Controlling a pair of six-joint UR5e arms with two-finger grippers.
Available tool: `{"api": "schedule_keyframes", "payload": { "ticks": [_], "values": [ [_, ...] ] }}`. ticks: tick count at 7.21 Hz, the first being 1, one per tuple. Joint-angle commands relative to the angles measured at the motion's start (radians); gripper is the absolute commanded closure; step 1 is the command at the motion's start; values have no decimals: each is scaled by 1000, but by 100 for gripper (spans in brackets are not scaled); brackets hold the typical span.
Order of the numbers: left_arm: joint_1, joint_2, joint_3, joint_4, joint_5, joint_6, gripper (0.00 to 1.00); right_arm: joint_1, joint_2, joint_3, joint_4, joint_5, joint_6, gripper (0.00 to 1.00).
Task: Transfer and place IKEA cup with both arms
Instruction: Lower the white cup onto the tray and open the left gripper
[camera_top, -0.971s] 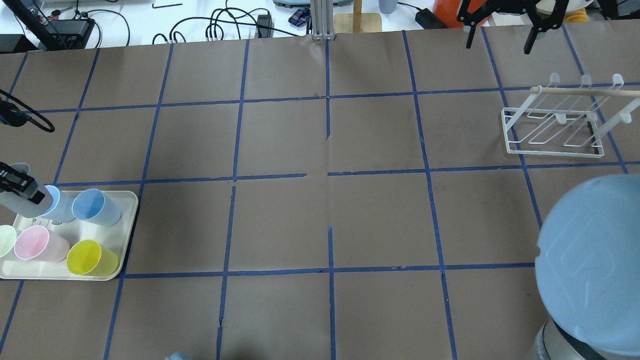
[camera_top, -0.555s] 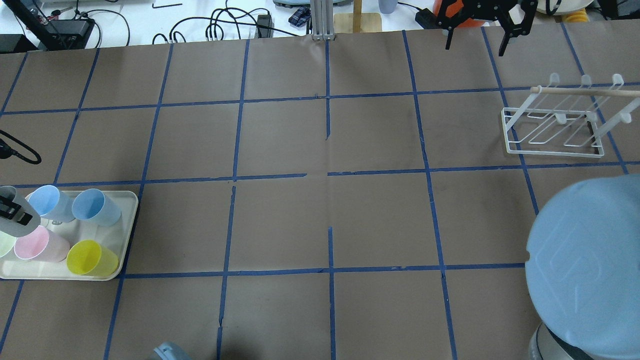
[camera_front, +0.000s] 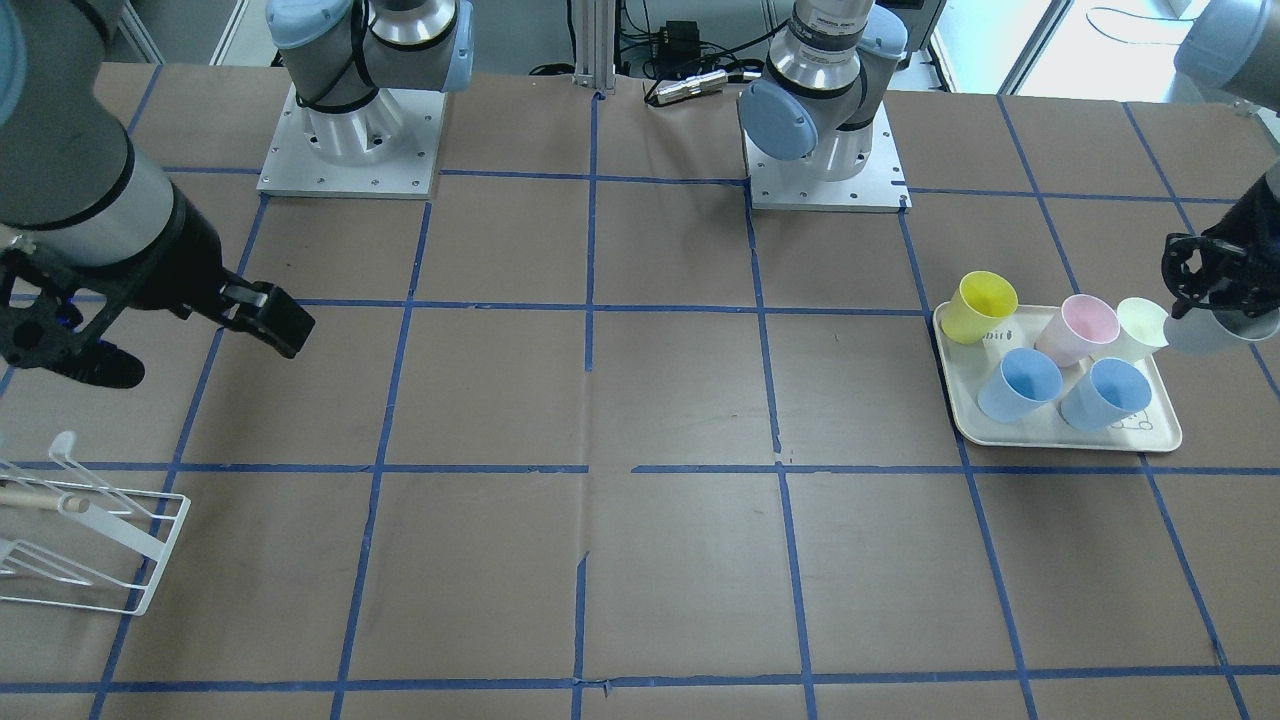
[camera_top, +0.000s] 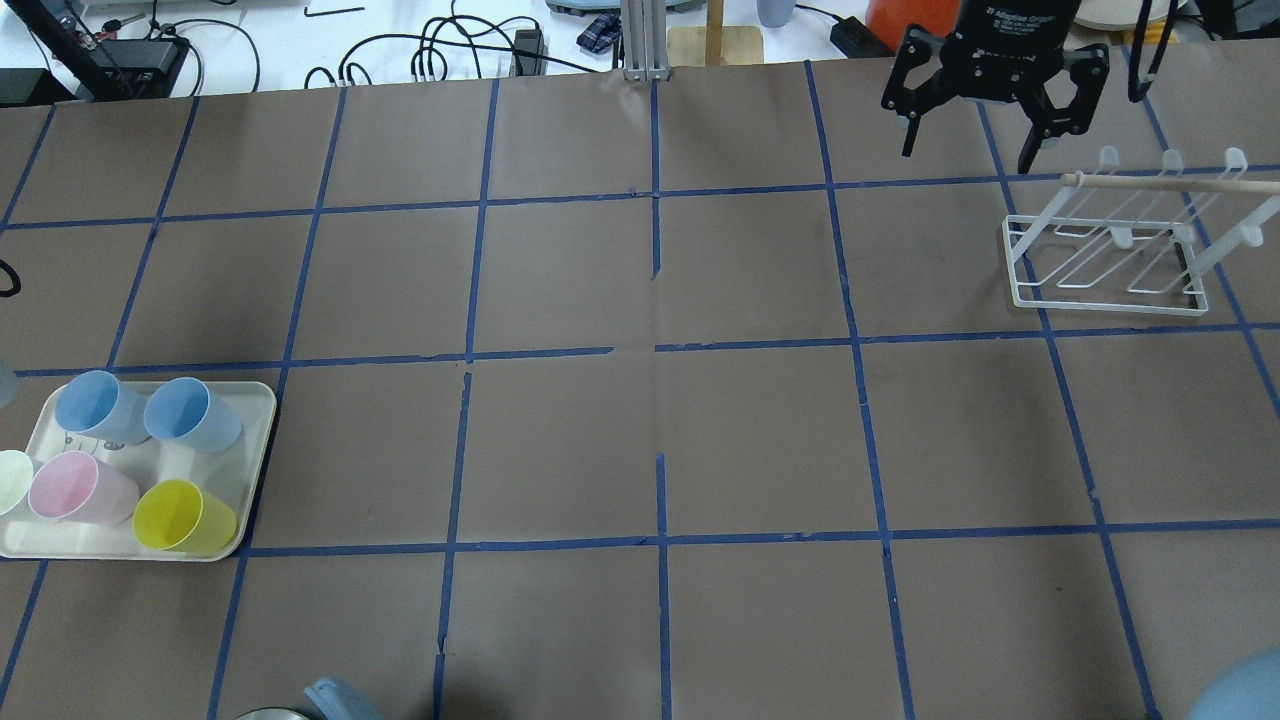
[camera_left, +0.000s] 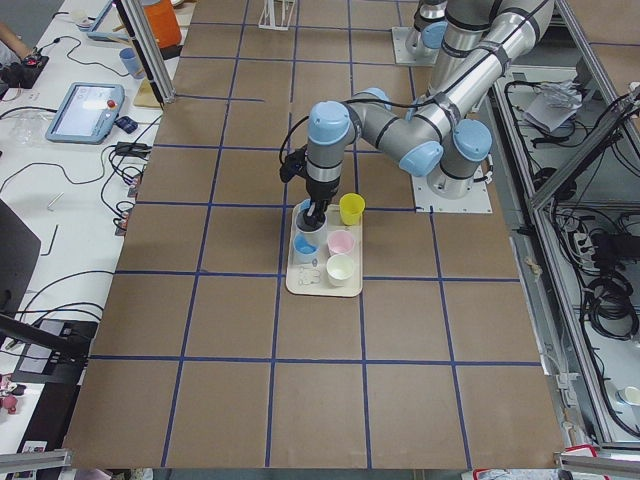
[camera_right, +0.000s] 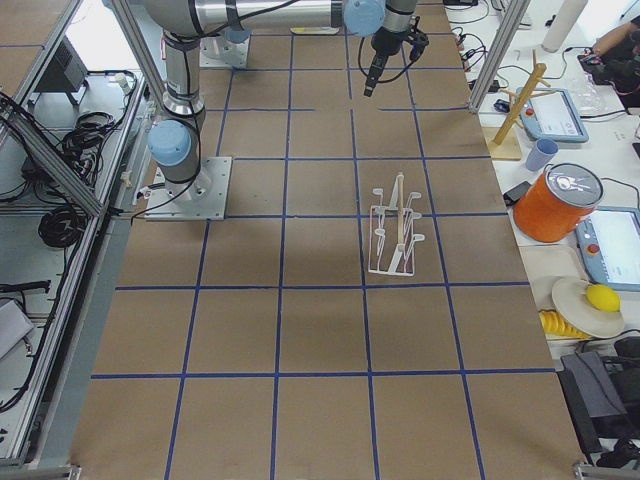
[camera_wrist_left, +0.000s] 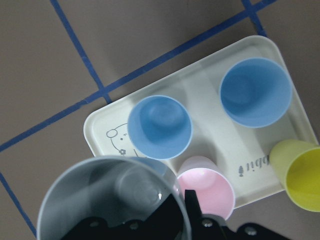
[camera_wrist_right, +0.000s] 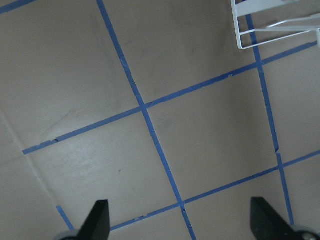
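Note:
The pale grey-white IKEA cup (camera_front: 1222, 332) hangs in my left gripper (camera_front: 1212, 296), lifted just beyond the tray's (camera_front: 1060, 436) outer end, next to the cream-green cup (camera_front: 1138, 328). In the left wrist view the grey cup (camera_wrist_left: 100, 200) fills the lower left and the gripper (camera_wrist_left: 181, 210) pinches its rim. My right gripper (camera_top: 968, 140) is open and empty, over the table's far side, left of the white rack (camera_top: 1100, 250). It also shows in the front-facing view (camera_front: 180, 345) and the right wrist view (camera_wrist_right: 180, 220).
On the tray (camera_top: 255, 400) stand two light-blue cups (camera_top: 95, 405) (camera_top: 190, 412), a pink cup (camera_top: 75, 488), a yellow cup (camera_top: 180, 515) and the cream-green cup (camera_top: 12, 480). Cables and boxes lie beyond the table's far edge.
My left gripper has carried the grey cup leftward, off the tray and out of the overhead view. My right gripper has moved nearer over the table, beside the rack; the right elbow has mostly left the view.

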Motion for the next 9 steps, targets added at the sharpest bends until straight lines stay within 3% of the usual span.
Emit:
{"api": "schedule_keyframes", "payload": {
  "ticks": [1,3,4,7,8,9],
  "values": [
    [48,-113,45,29,-55,56,100,7,-170,193,-52,3,-2,0],
    [62,-196,87,74,-84,78,100,37,-278,334,-150,3,-40,0],
    [79,-225,91,77,-91,96,100,42,-279,332,-170,1,-124,0],
    [87,-239,76,77,-87,95,97,30,-274,326,-180,25,-146,0],
    [87,-251,76,79,-87,95,77,22,-271,324,-180,100,-146,0],
    [87,-257,76,77,-87,96,57,5,-269,297,-174,81,-168,0]
  ]
}}
